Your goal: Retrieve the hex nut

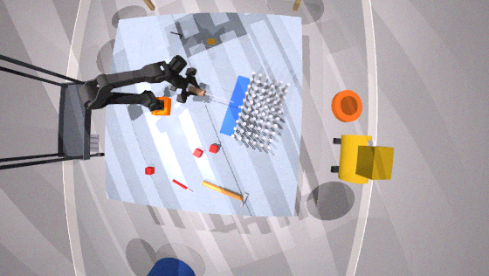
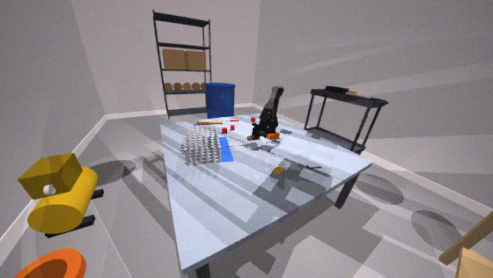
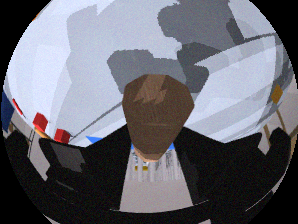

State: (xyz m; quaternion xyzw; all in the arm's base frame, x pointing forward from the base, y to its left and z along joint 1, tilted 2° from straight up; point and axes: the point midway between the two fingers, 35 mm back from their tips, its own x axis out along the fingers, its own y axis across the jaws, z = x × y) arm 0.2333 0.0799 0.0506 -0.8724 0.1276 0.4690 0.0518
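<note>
My gripper (image 1: 192, 90) (image 2: 255, 136) (image 3: 151, 127) is shut on the brown wooden handle (image 1: 200, 92) (image 2: 251, 138) (image 3: 158, 107) of a thin-shafted tool. The thin pale shaft (image 1: 220, 100) points from the handle across the blue taped strip (image 1: 228, 125) (image 2: 226, 154) to the front edge of the metal spacers (image 1: 255, 93) (image 2: 204, 145) (image 3: 160, 172). Whether its tip is in among them I cannot tell. The spacers appear upright in a dense field. My gripper is on the table's arm side, short of the strip. The nut cannot be made out in any view.
Red cubes (image 1: 197, 153) (image 1: 214, 148) (image 1: 149, 170), a red screwdriver (image 1: 178, 183) and a hammer (image 1: 223, 190) (image 2: 209, 122) lie to one side. A dark bent rod (image 1: 176, 34) (image 2: 313, 167) and a small orange thing (image 1: 211, 41) (image 2: 277, 170) lie on the other. An orange block (image 1: 166, 112) is beside the arm.
</note>
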